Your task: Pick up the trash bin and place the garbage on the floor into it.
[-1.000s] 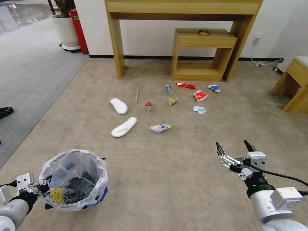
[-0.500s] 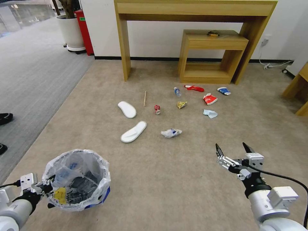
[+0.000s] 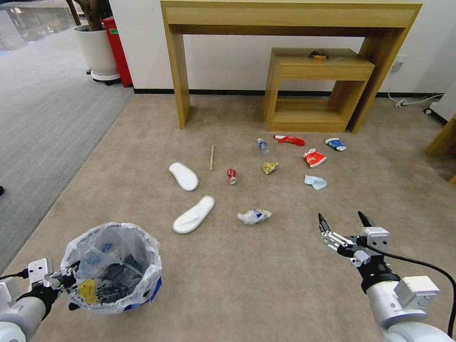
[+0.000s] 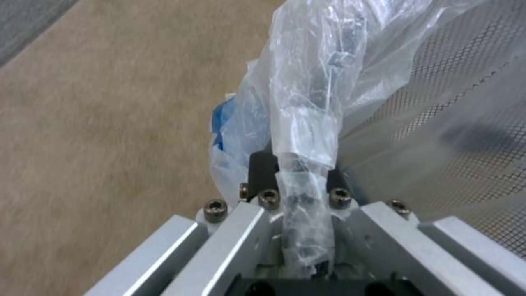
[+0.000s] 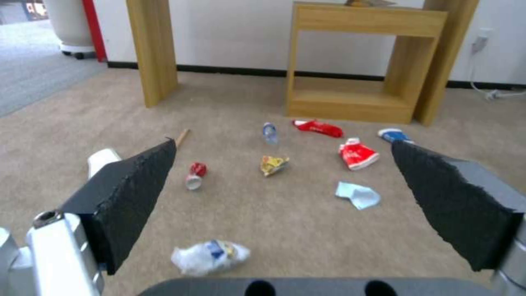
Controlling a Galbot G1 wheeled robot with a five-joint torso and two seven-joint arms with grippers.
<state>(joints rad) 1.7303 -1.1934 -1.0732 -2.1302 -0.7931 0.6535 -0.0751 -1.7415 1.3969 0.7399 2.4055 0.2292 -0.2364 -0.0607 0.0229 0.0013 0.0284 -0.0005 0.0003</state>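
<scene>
white slippers [image 3: 183, 176], red can [image 3: 231, 175], beige-tan floor [image 3: 266, 275]

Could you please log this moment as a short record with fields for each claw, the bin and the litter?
left claw: shut on the bin's bag-lined rim
right claw: open, raised over the floor, holding nothing
bin: held at the robot's left, some litter inside
litter on floor: two slippers, stick, can, bottle, wrappers, tissue
nearest to right claw: crumpled wrapper

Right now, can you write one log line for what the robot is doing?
left gripper: shut on bag-lined round dark trash bin | right gripper: open, above beige carpet floor | crumpled white wrapper: ahead
</scene>
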